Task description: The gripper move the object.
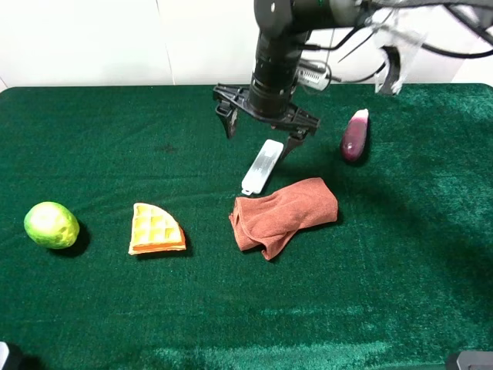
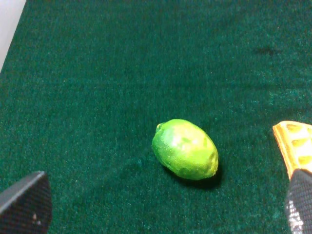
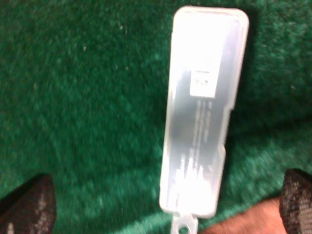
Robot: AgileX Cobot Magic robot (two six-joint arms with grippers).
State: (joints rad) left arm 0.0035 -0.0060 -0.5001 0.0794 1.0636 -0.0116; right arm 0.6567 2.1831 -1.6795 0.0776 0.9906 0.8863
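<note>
In the high view, the right gripper (image 1: 263, 139) hangs from its black arm in the upper middle of the frame. Its two dark fingers are spread wide and grip nothing. Just below it the pale translucent plastic bar (image 1: 262, 166) lies flat on the green table cover (image 1: 115, 131), slightly tilted, with its top end between the fingers. The bar's lower end sits just beside the crumpled brown cloth (image 1: 283, 214) at centre. A purple eggplant (image 1: 354, 136) lies at upper right, well apart from the bar. A waffle wedge (image 1: 155, 229) sits left of centre and a lime (image 1: 51, 224) at far left.

In the left wrist view, the left gripper (image 2: 161, 209) has its fingertips far apart, and the lime (image 2: 185, 149) rests untouched on the cover beyond them. One edge of the waffle wedge (image 2: 295, 144) shows near one fingertip.

In the right wrist view, the right gripper (image 3: 163, 202) stands open, each fingertip clear of the plastic bar (image 3: 204, 107) lying between them. The bar carries a small label, too blurred to read. A corner of the brown cloth (image 3: 243, 222) is close to the bar's tabbed end, possibly touching it.
</note>
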